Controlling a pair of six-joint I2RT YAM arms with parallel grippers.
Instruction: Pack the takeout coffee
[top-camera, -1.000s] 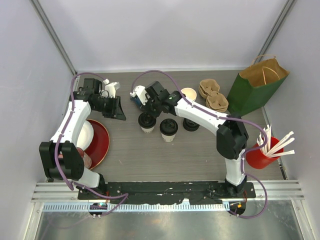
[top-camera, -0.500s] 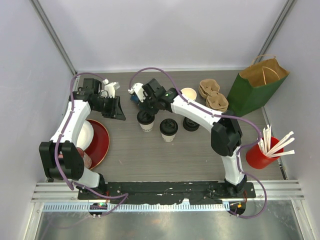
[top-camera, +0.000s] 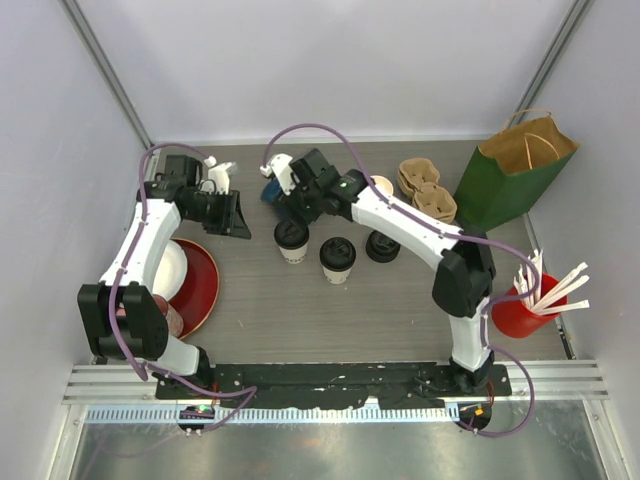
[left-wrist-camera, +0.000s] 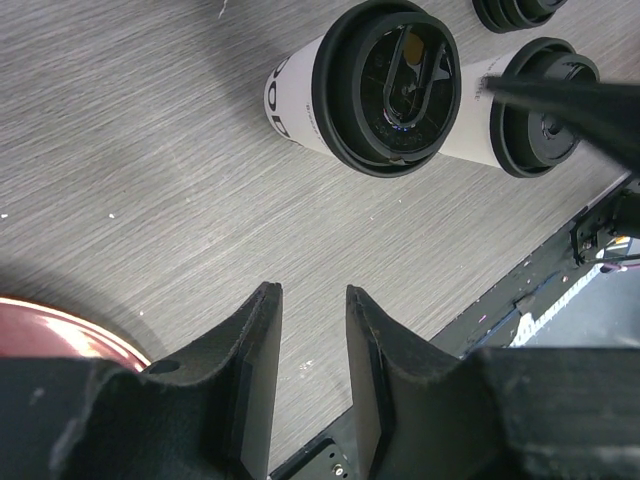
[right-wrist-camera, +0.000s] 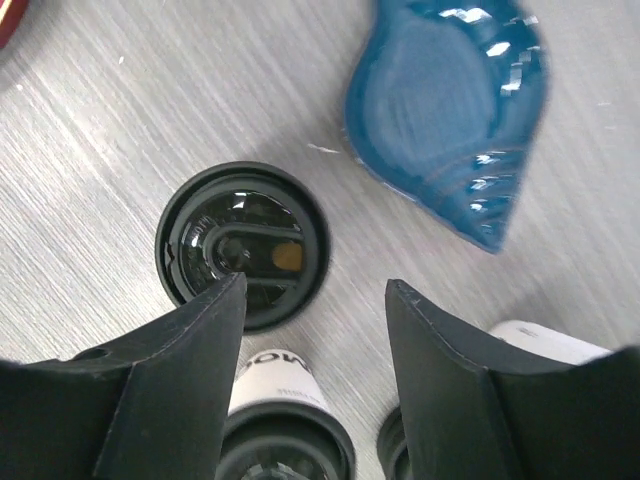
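Far left, the left claw (left-wrist-camera: 312, 310) hangs over bare table with its jaws narrow and nothing between them. A dark red plate (left-wrist-camera: 60, 325) sits just beside it. Out ahead of its tips stands the first cup (left-wrist-camera: 400, 85) of takeout coffee, black lid on. The right claw (right-wrist-camera: 315, 290) is above that cup, jaws spread wide and gripping nothing, the lid just ahead of its fingertips. The second cup (top-camera: 338, 258) stands just behind those fingertips, near the first. A blue dish (right-wrist-camera: 445, 110) lies beyond them.
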